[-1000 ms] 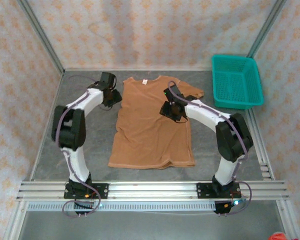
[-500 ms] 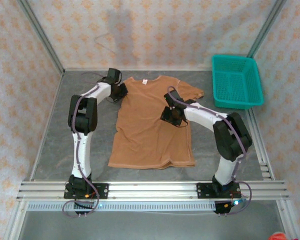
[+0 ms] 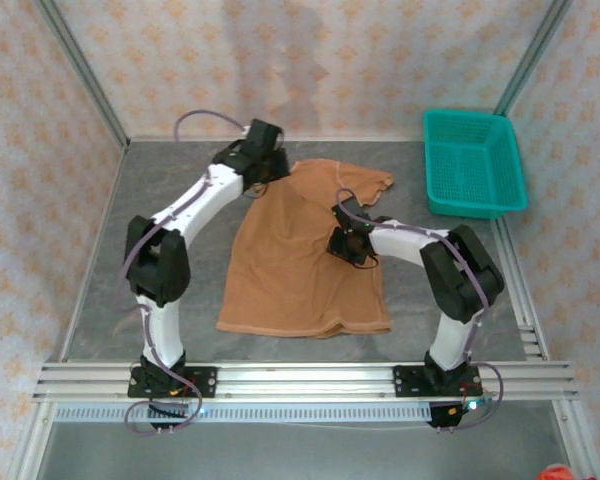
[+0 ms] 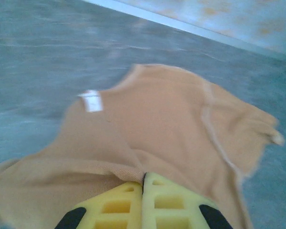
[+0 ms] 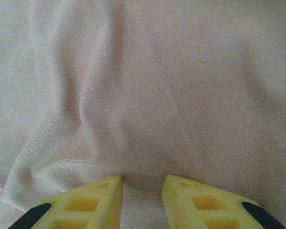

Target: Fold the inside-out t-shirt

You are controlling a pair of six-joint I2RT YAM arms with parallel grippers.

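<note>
Overhead first: tan soft-cloth short-sleeved t-shirt (image 3: 305, 260) laid out on grey counter (image 3: 202, 275), far left shoulder lifted, between the two arms, well apart from teal plastic mesh basket (image 3: 475, 165) at far right. Long axis running near to far, hem toward the arm bases, collar at the far end. Left tool (image 3: 268, 160) at the far left shoulder, holding it up off the counter. Right tool (image 3: 346, 238) down on the right chest.

Left wrist next: left tool (image 4: 144, 180) clamped tight on a bunched fold of the t-shirt (image 4: 181, 124). Small white label (image 4: 91, 100) just beyond, collar pointing away.

Right wrist last: right tool (image 5: 142, 183) with jaws apart, astride a raised ridge of the t-shirt (image 5: 148, 95), not yet pinched.

Risks, by judgement only:
- Thin pinch on the left liable to slip, dropping the fold crooked.
- Whole garment liable to drag sideways without a firm hold on the right.
- Two layers caught at the right likely to lift the back panel too, wrinkling the fold.
</note>
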